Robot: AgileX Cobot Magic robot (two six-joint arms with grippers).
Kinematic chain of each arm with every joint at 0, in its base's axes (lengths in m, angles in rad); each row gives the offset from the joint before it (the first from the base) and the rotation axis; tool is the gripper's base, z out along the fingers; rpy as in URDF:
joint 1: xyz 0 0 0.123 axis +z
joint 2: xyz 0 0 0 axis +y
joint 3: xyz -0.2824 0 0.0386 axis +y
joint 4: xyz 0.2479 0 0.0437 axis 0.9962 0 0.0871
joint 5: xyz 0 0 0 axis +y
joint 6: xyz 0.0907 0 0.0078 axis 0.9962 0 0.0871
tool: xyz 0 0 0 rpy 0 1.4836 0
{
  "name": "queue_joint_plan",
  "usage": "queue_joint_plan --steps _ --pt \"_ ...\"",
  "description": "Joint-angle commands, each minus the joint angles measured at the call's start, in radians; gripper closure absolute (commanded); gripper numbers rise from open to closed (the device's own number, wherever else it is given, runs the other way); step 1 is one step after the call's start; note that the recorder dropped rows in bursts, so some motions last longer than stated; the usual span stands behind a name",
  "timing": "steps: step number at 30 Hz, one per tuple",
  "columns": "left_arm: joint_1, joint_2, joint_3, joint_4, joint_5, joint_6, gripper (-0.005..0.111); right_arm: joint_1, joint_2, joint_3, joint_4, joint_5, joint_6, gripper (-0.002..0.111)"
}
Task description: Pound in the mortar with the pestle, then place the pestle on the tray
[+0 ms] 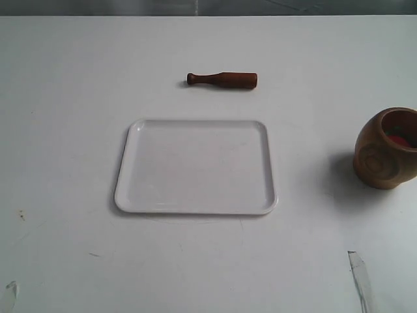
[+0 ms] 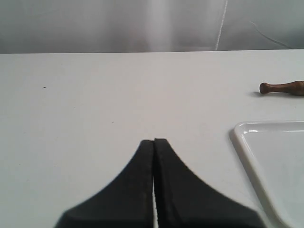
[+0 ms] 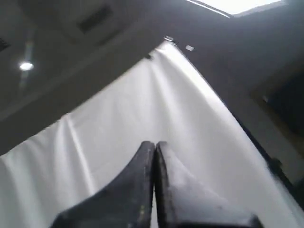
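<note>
Pestle (image 1: 222, 80): lies flat on the table (image 1: 65, 130), past the far edge of the tray (image 1: 195, 166) in the exterior view, clear of the rim. Long axis runs side to side: thick cylindrical end toward the right, thin knobbed handle toward the left. Dark reddish-brown wood. Nothing touches it.

Mortar (image 1: 388, 149): stands upright on the table at the right edge of the exterior view, partly cut by the frame. Light-brown wood, rounded body, carved circular mark on the side facing the camera. Reddish bits are visible through the mouth. Well apart from both tray and pestle.

Tray: white, rectangular with rounded corners and a low raised rim. It sits flat near the middle of the table, between the pestle and the near edge.

Left claw (image 2: 154, 141): clenched, with its two dark fingers (image 2: 137, 190) pressed together along one seam and gripping nothing. It hangs over bare table. The left wrist view shows a corner of the tray (image 2: 270, 156) off to one side of it, and the handle end of the pestle (image 2: 282, 88) farther off near the frame edge. A pale curtain (image 2: 142, 23) stands behind the table.

Right claw (image 3: 155, 142): also clenched, fingers (image 3: 133, 190) closed tip to tip, gripping nothing. It points upward, toward white draped cloth (image 3: 142, 109) and a dark ceiling (image 3: 71, 23) with a small lamp (image 3: 26, 66).
</note>
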Motion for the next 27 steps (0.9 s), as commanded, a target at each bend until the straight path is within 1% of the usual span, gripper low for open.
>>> queue_joint_plan --steps 1,2,4,5,7,10,13,14,17,19,22,25,27 --pt "-0.008 -0.001 0.001 -0.007 -0.003 -0.008 0.107 -0.003 0.079 -0.132 -0.613 -0.137 -0.013 0.108" --pt "-0.008 -0.001 0.001 -0.007 -0.003 -0.008 0.107 -0.003 0.129 -0.181 -0.69 -0.153 -0.058 0.108" --pt "-0.008 -0.001 0.001 -0.007 -0.003 -0.008 0.107 -0.003 0.235 -0.293 -0.742 -0.14 -0.118 0.108" --pt "-0.008 -0.001 0.001 -0.007 -0.003 -0.008 0.107 -0.003 0.299 -0.355 -0.74 -0.102 -0.136 0.108" --pt "-0.008 -0.001 0.001 -0.007 -0.003 -0.008 0.107 -0.003 0.434 -0.483 -0.713 0.062 -0.152 0.108" --pt "-0.008 -0.001 0.001 -0.007 -0.003 -0.008 0.107 0.0 0.65 -0.724 -0.724 0.44 -0.152 0.108" --pt "-0.008 -0.001 0.001 -0.007 -0.003 -0.008 0.107 0.026 0.91 -1.012 -0.73 0.927 -0.17 0.108" --pt "-0.008 -0.001 0.001 -0.007 -0.003 -0.008 0.107 0.043 0.982 -1.091 -0.722 1.06 -0.195 0.108" --pt "-0.008 -0.001 0.001 -0.007 -0.003 -0.008 0.107 0.093 1.245 -1.359 -0.648 1.511 -0.389 0.108" --pt "-0.008 -0.001 0.001 -0.007 -0.003 -0.008 0.107 0.13 1.398 -1.493 -0.557 1.728 -0.56 0.108" --pt "-0.008 -0.001 0.001 -0.007 -0.003 -0.008 0.107 0.193 1.569 -1.614 -0.469 1.897 -0.769 0.108" --pt "-0.008 -0.001 0.001 -0.007 -0.003 -0.008 0.107 0.259 1.697 -1.688 -0.464 1.901 -0.886 0.108" --pt "-0.008 -0.001 0.001 -0.007 -0.003 -0.008 0.107 0.29 1.771 -1.721 -0.456 1.887 -0.922 0.108"
